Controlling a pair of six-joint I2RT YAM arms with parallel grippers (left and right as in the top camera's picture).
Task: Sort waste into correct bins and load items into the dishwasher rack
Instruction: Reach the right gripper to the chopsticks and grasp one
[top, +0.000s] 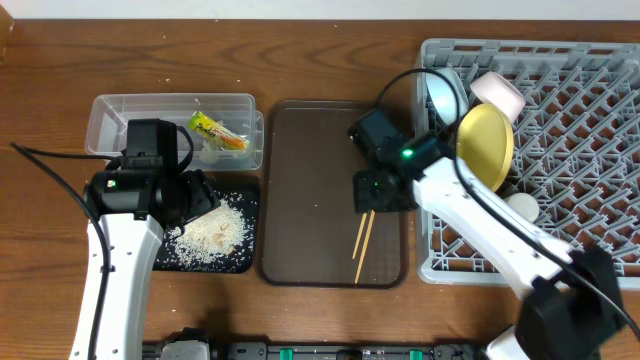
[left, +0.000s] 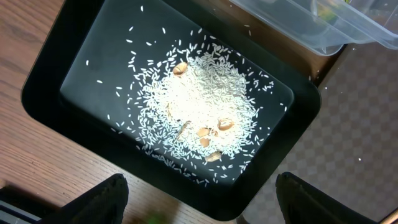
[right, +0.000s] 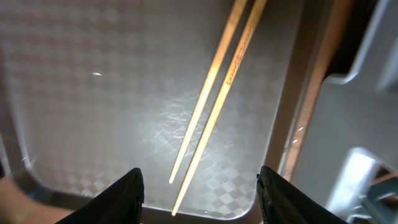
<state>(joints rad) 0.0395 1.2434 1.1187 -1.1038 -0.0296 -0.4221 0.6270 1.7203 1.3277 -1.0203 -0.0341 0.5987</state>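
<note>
A pair of wooden chopsticks (top: 363, 240) (right: 214, 106) lies on the dark brown serving tray (top: 310, 170). My right gripper (top: 378, 195) (right: 200, 193) hovers open over them, its fingers above their middle without touching. My left gripper (top: 195, 195) (left: 202, 199) hangs open above the black tray (top: 250, 262) (left: 56, 93), which holds a heap of rice (top: 212, 235) (left: 193, 106). The green-and-orange wrapper (top: 215, 132) sits in the clear tub (top: 130, 120). In the grey dishwasher rack (top: 590, 120) stand a yellow plate (top: 487, 145), a light blue bowl (top: 443, 95) and a pale pink bowl (top: 498, 92).
The rack's left wall (right: 367, 124) rises just right of the serving tray's rim. The clear tub (left: 323, 25) sits just behind the black tray. A few brownish scraps lie in the rice. A pale cup (top: 520, 208) sits low in the rack under the right arm.
</note>
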